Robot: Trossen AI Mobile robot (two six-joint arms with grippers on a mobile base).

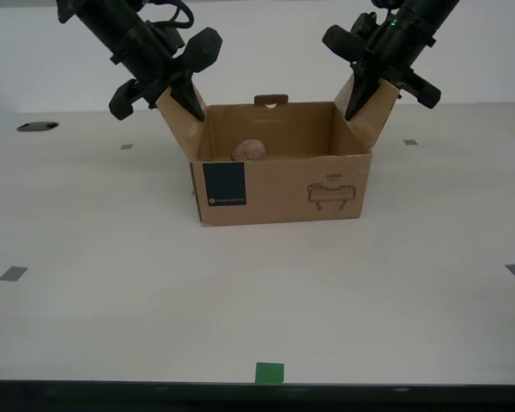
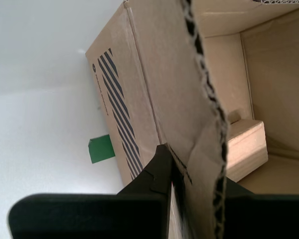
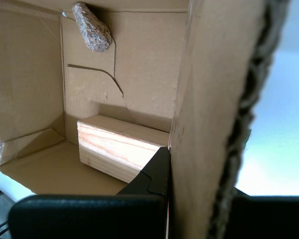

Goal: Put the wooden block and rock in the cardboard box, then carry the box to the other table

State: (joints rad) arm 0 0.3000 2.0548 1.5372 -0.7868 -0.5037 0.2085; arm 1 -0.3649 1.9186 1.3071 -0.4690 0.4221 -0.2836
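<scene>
At the exterior view's left, I am holding my second gripper [image 1: 176, 103] [image 2: 194, 199] on the left side flap of the cardboard box [image 1: 283, 193]. One finger is sitting on each face of the flap, so the jaws are pinched together on the cardboard. The second wrist view is looking past this flap to the wooden block [image 2: 244, 147], which is lying on the box floor.

Moving right, the rock [image 1: 249, 150] is showing above the front wall, left of centre and toward the far side. The first wrist view is showing both the rock [image 3: 92, 27] and the block [image 3: 122, 149] inside, well apart, with the block nearer the right flap.

At the exterior view's right, my first gripper [image 1: 369, 96] [image 3: 199, 199] is clamping the right flap in the same way. The box is resting on the beige table [image 1: 112, 300], far from the green tape square [image 1: 269, 372] at its near edge.

I judge the loading to be done and the carry to be starting. The next move is calling for both arms to rise evenly, since the flaps are thin and could bend or tear under the load. The other table is not in view.
</scene>
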